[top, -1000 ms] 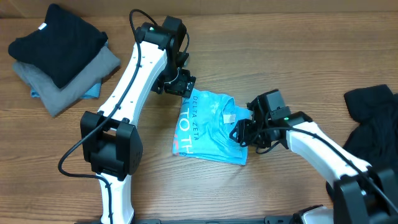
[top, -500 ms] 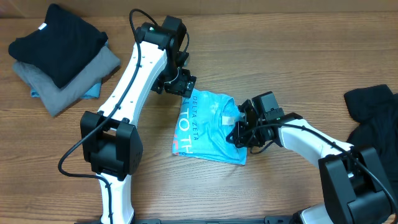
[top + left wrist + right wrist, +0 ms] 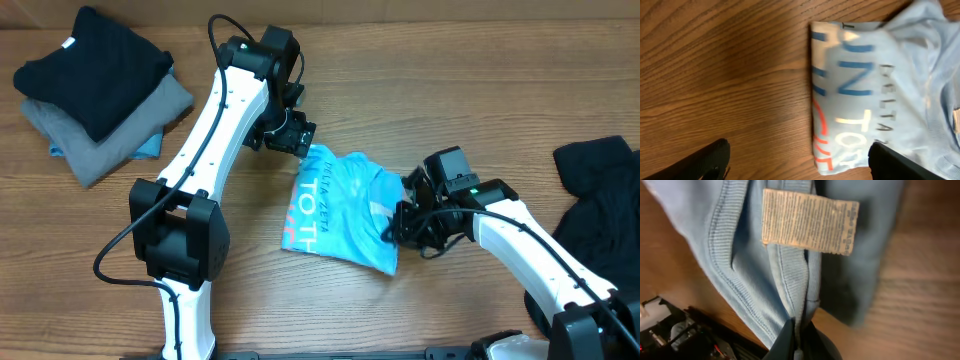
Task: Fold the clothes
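Note:
A folded sky-blue T-shirt (image 3: pixel 335 210) with white and red lettering lies mid-table. My right gripper (image 3: pixel 400 222) is at its right edge, shut on the ribbed collar fabric (image 3: pixel 790 280) just below the white care label (image 3: pixel 810 220); the jaws (image 3: pixel 800 337) pinch a fold of the cloth. My left gripper (image 3: pixel 298 140) hovers at the shirt's far left corner, open. In the left wrist view its fingers (image 3: pixel 705 160) stand wide apart, one over bare wood and the other over the shirt's printed edge (image 3: pixel 855 100), holding nothing. A crumpled black garment (image 3: pixel 600 195) lies at the right edge.
A stack of folded clothes sits at the back left, a black one (image 3: pixel 90 65) on top of a grey one (image 3: pixel 115 125), with a bit of blue showing beneath. Bare wooden table (image 3: pixel 420 90) surrounds the shirt.
My right gripper has shut on the shirt's collar edge and drawn it up and toward the near edge of the table; the shirt has shifted and bunched slightly toward it. The left arm has stayed put.

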Controlling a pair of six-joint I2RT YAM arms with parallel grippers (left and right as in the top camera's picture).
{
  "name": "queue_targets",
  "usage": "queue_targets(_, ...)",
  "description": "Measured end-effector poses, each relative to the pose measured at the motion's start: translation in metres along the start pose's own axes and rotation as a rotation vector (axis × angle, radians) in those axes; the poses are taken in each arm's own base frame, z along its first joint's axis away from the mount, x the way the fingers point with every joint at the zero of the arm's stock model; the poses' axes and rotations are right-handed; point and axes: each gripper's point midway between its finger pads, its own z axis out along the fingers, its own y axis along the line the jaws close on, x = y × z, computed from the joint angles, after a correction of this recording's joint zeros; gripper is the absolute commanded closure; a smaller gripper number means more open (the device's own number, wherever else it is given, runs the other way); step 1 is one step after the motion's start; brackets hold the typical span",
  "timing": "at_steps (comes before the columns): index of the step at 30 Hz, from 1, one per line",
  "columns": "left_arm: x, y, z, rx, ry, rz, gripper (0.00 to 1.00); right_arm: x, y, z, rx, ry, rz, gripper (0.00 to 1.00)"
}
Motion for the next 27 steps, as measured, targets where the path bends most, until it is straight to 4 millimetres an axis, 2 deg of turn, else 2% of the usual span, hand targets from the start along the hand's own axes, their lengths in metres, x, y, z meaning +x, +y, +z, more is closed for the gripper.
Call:
queue_targets(2,0.0,0.0,0.0,0.0,0.0,0.0,0.09,0.003,-0.005,0.001,0.024,0.008,0.018,0.92)
queue_targets(4,0.0,0.0,0.0,0.0,0.0,0.0,0.09,0.002,-0.007,0.001,0.033,0.006,0.028,0.72)
queue_targets(5,0.0,0.0,0.0,0.0,0.0,0.0,0.09,0.003,-0.009,0.002,0.039,0.007,0.026,0.65)
queue_targets(8,0.0,0.0,0.0,0.0,0.0,0.002,0.09,0.001,-0.014,0.005,0.055,-0.004,0.029,0.59)
queue_targets(12,0.0,0.0,0.0,0.0,0.0,0.003,0.08,-0.022,-0.009,0.004,0.022,-0.092,-0.006,0.55)
queue_targets(17,0.0,0.0,0.0,0.0,-0.001,0.003,0.07,-0.074,0.002,-0.011,-0.046,-0.293,-0.07,0.55)
queue_targets(21,-0.001,0.0,0.0,0.0,-0.006,0.003,0.07,-0.098,0.011,-0.016,-0.082,-0.381,-0.111,0.55)
queue_targets(24,-0.002,-0.001,0.0,0.006,-0.01,0.004,0.07,-0.115,0.01,-0.006,-0.099,-0.407,-0.102,0.55)
queue_targets(27,-0.003,-0.002,0.0,0.014,-0.014,0.004,0.07,-0.125,0.001,0.015,-0.103,-0.392,-0.057,0.56)
